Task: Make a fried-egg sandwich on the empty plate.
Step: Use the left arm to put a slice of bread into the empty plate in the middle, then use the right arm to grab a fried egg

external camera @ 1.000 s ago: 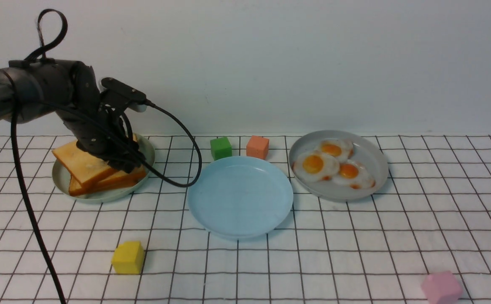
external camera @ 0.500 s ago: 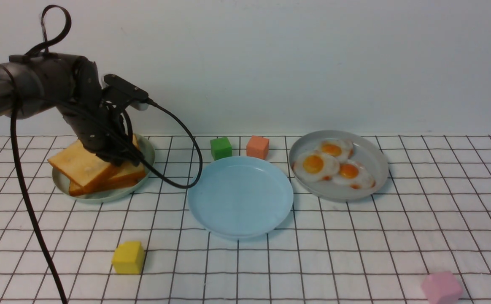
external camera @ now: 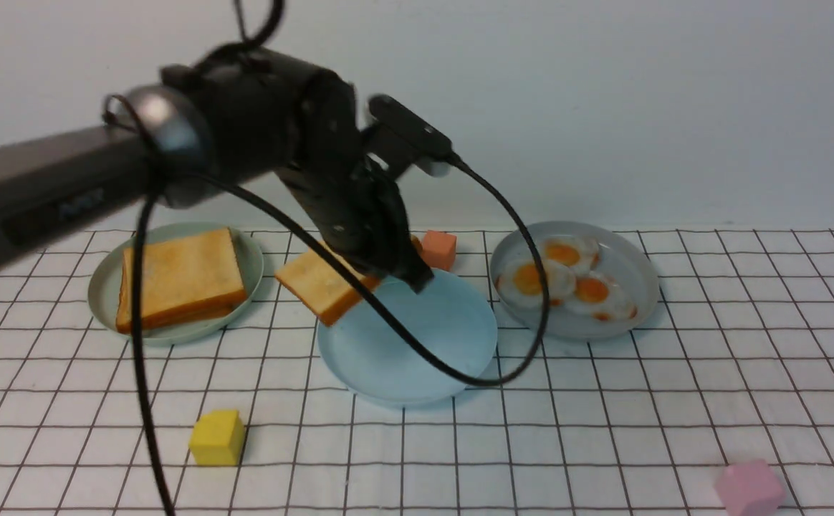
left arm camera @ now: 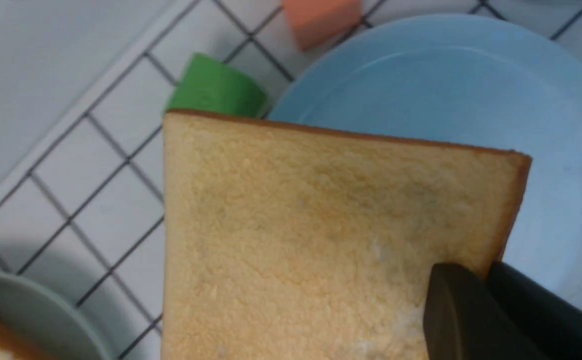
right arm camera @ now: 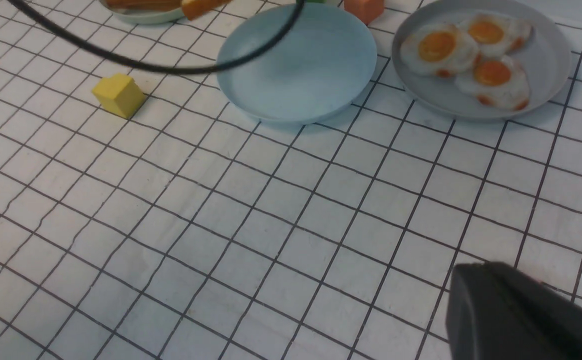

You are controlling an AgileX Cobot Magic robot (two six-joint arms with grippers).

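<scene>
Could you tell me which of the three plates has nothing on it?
The light blue plate, in the middle; the pale green plate holds toast, the grey plate eggs.

Green cube [left arm camera: 213, 90] — half behind toast [left arm camera: 296, 240]

On my feeds the toast [external camera: 320, 285] is golden-brown with a darker crust. I see a light blue plate [external camera: 453, 322], a pale green plate [external camera: 102, 301] and a grey plate [external camera: 639, 276]. The eggs [external camera: 589, 290] are white with orange yolks. The cloth [external camera: 603, 401] is white, ruled in a dark grid. I see a yellow cube [external camera: 217, 437], pink cube [external camera: 750, 489], orange cube [external camera: 440, 249] and green cube [left arm camera: 216, 90]; the arm [external camera: 259, 129] is black.
</scene>
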